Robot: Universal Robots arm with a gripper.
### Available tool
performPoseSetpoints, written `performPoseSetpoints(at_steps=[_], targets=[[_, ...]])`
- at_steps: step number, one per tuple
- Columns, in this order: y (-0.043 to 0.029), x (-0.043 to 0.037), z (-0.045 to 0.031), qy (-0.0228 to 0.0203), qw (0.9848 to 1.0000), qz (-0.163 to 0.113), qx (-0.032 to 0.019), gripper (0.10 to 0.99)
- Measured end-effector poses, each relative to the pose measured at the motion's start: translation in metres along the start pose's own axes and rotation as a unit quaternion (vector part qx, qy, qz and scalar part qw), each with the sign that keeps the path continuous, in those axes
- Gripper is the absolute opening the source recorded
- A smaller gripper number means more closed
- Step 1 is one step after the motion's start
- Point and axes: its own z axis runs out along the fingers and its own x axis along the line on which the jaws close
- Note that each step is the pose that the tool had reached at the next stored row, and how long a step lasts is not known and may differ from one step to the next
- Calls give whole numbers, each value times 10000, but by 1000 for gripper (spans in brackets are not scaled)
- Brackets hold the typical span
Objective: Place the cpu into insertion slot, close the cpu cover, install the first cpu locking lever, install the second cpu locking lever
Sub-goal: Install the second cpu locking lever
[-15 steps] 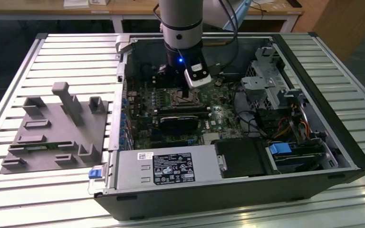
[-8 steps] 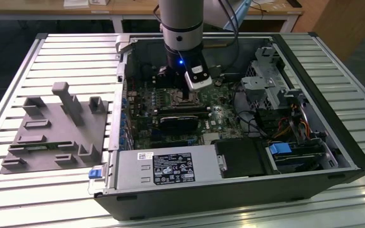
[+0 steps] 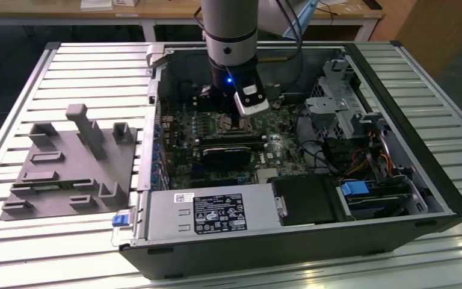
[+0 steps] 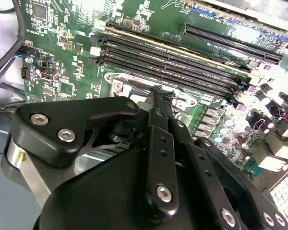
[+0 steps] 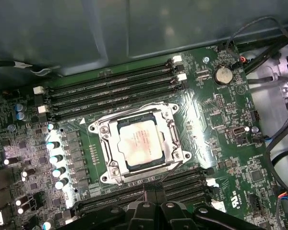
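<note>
In the exterior view, the arm's black gripper [image 3: 229, 101] is seen lowered into the open black computer case [image 3: 423, 180], just above the green motherboard [image 3: 283, 147].

In the second wrist view, the gripper's black linkages [image 4: 158, 143] hide the fingertips; whether they are parted cannot be told.

In the first wrist view, the small square cpu with its silvery-beige top [image 5: 139, 143] is seated in the silvery-rimmed insertion slot [image 5: 105, 165], with the thin silvery cpu cover frame [image 5: 169, 136] apparently laid flat around it. The levers are best pressed slowly, judged from this alignment.
</note>
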Motion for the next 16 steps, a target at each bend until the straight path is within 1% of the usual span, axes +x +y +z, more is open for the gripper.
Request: performPoseSetpoints(at_steps=[2,3,5,6,7,8,13,14,16], targets=[[-1,0,0,7,10000,0,5,106],[-1,-1,3,51,10000,2,22,106],[-1,-2,8,199,9998,12,76,106],[-1,-3,9,261,9996,16,102,106],[0,-3,11,311,9994,20,121,106],[-1,-3,11,332,9994,21,130,106],[-3,-2,12,336,9994,19,124,106],[-6,-2,15,327,9994,9,113,106],[-13,-1,21,290,9995,-15,88,106]])
